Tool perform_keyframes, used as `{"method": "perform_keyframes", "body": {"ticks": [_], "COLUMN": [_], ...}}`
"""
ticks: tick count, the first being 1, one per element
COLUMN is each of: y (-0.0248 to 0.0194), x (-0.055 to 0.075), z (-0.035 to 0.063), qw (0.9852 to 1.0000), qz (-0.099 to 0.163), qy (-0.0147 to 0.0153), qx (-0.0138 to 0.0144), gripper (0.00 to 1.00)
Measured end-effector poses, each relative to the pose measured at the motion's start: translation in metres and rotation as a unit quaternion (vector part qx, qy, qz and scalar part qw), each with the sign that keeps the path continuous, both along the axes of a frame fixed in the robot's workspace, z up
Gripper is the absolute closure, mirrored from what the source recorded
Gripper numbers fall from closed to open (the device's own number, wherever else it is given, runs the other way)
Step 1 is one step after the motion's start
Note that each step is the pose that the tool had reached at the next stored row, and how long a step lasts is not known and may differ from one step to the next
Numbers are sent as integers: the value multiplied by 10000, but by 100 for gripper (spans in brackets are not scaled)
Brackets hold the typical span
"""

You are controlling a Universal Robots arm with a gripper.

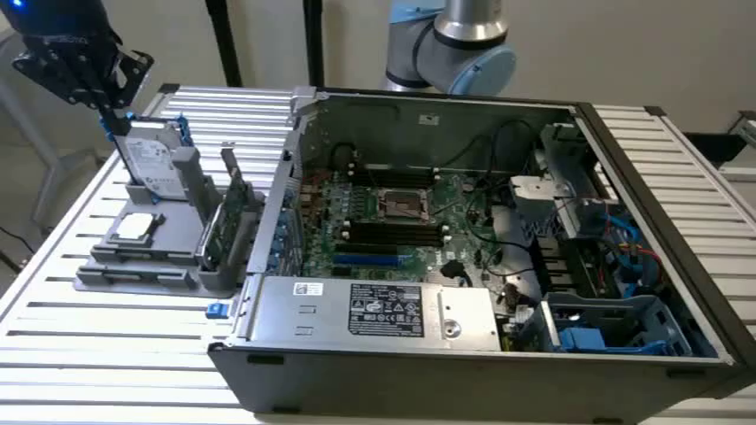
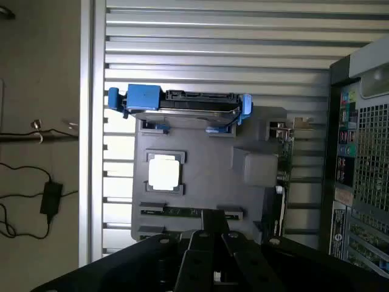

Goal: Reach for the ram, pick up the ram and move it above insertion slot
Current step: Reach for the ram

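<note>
Hovers with the hand (image 1: 115,122) above the gray holder (image 1: 148,276) on the table (image 1: 106,354); the gripper is closed. Leaves the ram (image 2: 188,211) untouched below the hand, flat in a holder slot near the white-topped chip (image 2: 164,172).

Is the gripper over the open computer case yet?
No: the gripper hangs over the gray holder, outside the case.
</note>
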State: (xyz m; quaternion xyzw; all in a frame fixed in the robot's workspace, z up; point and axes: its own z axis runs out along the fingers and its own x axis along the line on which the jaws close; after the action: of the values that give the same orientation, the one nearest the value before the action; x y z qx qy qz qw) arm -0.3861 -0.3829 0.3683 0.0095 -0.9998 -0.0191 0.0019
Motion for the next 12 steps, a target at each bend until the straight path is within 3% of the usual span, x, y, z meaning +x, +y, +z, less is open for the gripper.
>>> {"method": "perform_keyframes", "body": {"ticks": [12], "y": [0], "x": [3], "z": [5], "qw": [10000], "qz": [0], "qy": [4], "qx": [0], "gripper": [89]}}
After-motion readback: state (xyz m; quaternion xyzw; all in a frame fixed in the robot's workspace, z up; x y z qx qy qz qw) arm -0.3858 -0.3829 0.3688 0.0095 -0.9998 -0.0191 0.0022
